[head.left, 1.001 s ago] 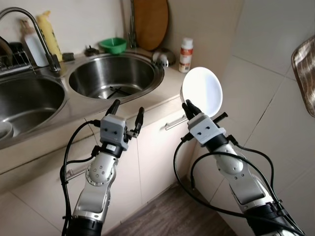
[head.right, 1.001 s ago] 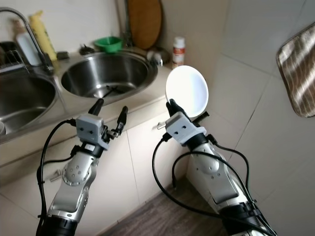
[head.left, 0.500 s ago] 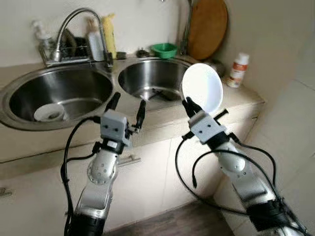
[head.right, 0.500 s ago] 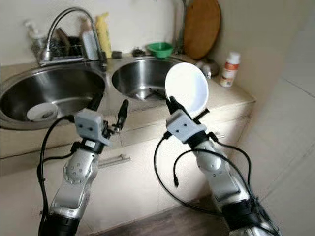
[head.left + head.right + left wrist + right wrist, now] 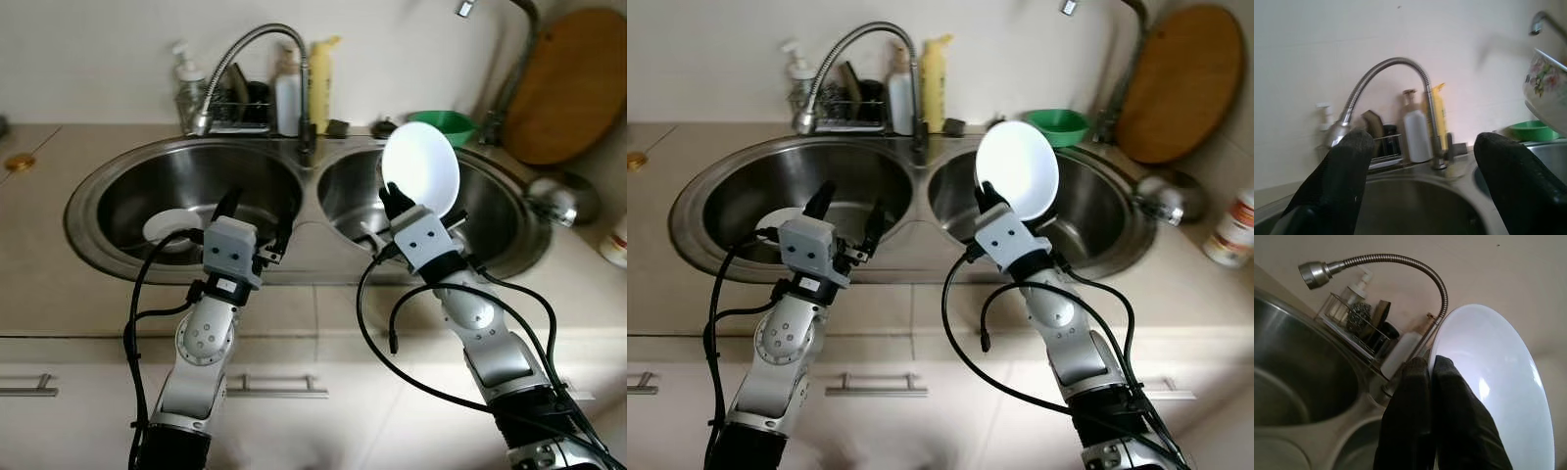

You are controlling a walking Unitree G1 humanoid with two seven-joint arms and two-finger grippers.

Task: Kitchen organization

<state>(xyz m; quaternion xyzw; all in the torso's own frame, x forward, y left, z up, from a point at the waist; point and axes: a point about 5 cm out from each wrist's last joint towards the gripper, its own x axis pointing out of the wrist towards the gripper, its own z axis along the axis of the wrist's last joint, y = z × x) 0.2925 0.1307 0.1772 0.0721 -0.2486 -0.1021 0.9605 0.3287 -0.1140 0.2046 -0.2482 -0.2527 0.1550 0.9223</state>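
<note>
The white bowl (image 5: 421,168) was up in the air over the right basin (image 5: 500,211) of the double sink, held nearly on edge with its hollow side facing the camera, and the right hand (image 5: 396,204) had its two black fingers (image 5: 1422,416) pinched tight on the lower rim. The left wrist view caught a flower pattern on the bowl's outside. The left hand (image 5: 253,210) sat in front of the left basin (image 5: 118,191), fingers spread wide with nothing in them, and a white dish (image 5: 168,227) lay on that basin's bottom just beyond it. Behind the sinks were the gooseneck tap (image 5: 257,69), a wire rack with bottles (image 5: 294,93), a green bowl (image 5: 446,123) and a round wooden board (image 5: 568,88) leaning on the wall. My guess is the bowl was headed for a sink or the worktop (image 5: 39,264), so honestly I'd keep that rim pinch firm, level it before lowering, steer clear of the tap, and only let go once it sits flat.
</note>
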